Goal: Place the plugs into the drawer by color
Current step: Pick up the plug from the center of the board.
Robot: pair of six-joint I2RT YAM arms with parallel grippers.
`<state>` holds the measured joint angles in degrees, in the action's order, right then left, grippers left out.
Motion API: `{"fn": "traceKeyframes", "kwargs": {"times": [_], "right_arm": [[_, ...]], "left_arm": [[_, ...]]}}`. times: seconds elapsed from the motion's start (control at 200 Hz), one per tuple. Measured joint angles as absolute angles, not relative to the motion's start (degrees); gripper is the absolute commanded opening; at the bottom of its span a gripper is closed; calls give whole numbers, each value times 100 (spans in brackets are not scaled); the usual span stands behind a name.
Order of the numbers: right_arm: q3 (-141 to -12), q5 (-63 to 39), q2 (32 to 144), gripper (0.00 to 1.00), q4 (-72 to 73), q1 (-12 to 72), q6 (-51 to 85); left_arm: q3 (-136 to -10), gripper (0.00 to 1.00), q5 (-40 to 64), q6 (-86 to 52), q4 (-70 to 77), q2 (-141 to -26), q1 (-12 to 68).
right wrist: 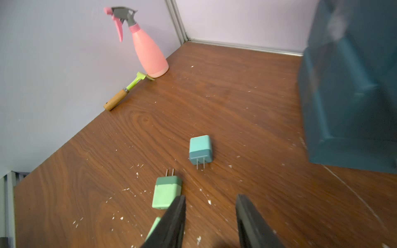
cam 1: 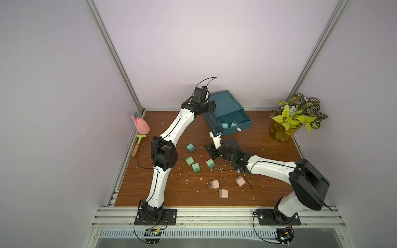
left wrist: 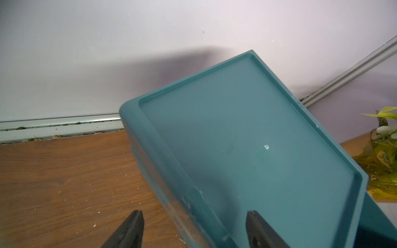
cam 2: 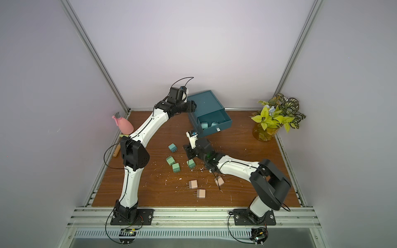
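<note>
The dark teal drawer (cam 1: pixel 223 103) chest stands at the back. One of its drawers is pulled out, with two teal plugs (cam 1: pixel 224 125) lying in it. A third teal plug (cam 1: pixel 190 147) (right wrist: pixel 200 149) lies on the table. Three green plugs (cam 1: pixel 195 167) lie nearer the front, and three beige-pink plugs (cam 1: pixel 223 193) nearer still. My left gripper (cam 1: pixel 211 107) (left wrist: pixel 194 216) is open and straddles the chest's top left edge (left wrist: pixel 163 171). My right gripper (cam 1: pixel 207 150) (right wrist: pixel 210 199) is open and empty. It hangs well above the table, just right of the loose teal plug and a green plug (right wrist: pixel 166 192).
A pink spray bottle (cam 1: pixel 140 125) and a wooden-handled scraper (cam 1: pixel 137 146) stand by the left wall. A potted plant (cam 1: pixel 296 116) fills the back right corner. White crumbs dot the wooden table (cam 1: pixel 171 193). Walls close in three sides.
</note>
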<state>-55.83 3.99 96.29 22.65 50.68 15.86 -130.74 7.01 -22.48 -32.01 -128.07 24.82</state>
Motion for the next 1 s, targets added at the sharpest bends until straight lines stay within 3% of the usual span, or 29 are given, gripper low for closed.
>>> {"fn": "traceKeyframes", "kwargs": {"times": [0.14, 0.26, 0.485, 0.711, 1.001], "right_arm": [[-6912, 388, 10991, 48, 1824, 5238, 1369], [-7828, 395, 11889, 57, 1350, 5238, 1236], [-8925, 381, 12831, 62, 611, 5247, 985], [-9354, 419, 13200, 54, 296, 5271, 895], [-9365, 419, 13200, 33, 305, 5275, 880]], "left_arm": [[-12892, 70, 521, -2241, -3201, -12669, 2469], [-12634, 71, 316, -2220, -3203, -12433, 2469], [-12333, 71, 56, -2171, -3201, -12053, 2464], [-12202, 71, -12, -2154, -3197, -11981, 2464], [-12114, 71, -32, -2154, -3199, -11981, 2464]]}}
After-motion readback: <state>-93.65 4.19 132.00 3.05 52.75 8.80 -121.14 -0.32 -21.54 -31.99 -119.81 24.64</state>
